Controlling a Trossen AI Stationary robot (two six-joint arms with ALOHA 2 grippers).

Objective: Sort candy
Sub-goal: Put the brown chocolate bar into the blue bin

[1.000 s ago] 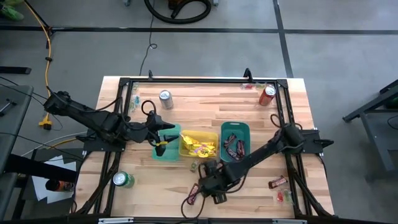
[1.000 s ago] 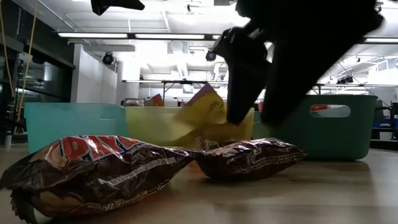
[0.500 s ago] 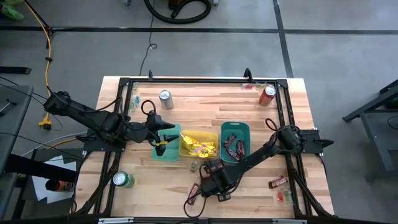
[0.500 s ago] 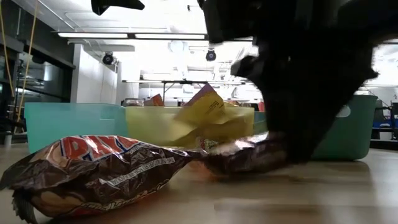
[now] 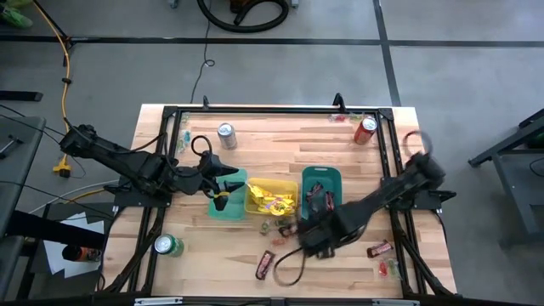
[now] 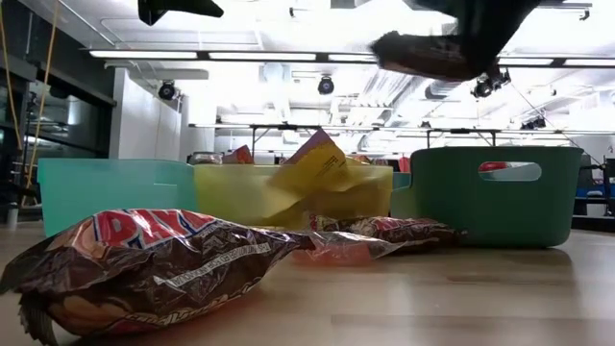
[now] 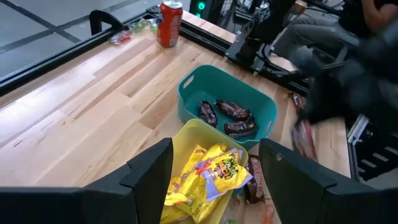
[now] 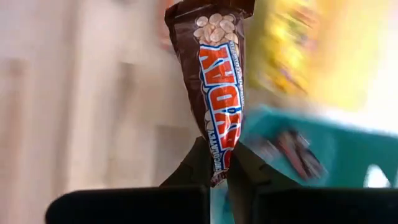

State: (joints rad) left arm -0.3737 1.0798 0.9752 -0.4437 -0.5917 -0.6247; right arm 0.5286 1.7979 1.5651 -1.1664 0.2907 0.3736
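Now my right gripper [image 8: 216, 163] has clamped shut on a brown candy bar [image 8: 219, 81] and lifted it off the tabletop [image 5: 280, 153], moving from the front edge toward the teal bin [image 5: 321, 192] holding matching bars. One pick is made; the drop remains. My left gripper [image 7: 214, 177] waits open beside the yellow bin [image 5: 271, 197]. Another bar [image 5: 265, 264] lies near the front edge. Behind, a workshop under strip lights.
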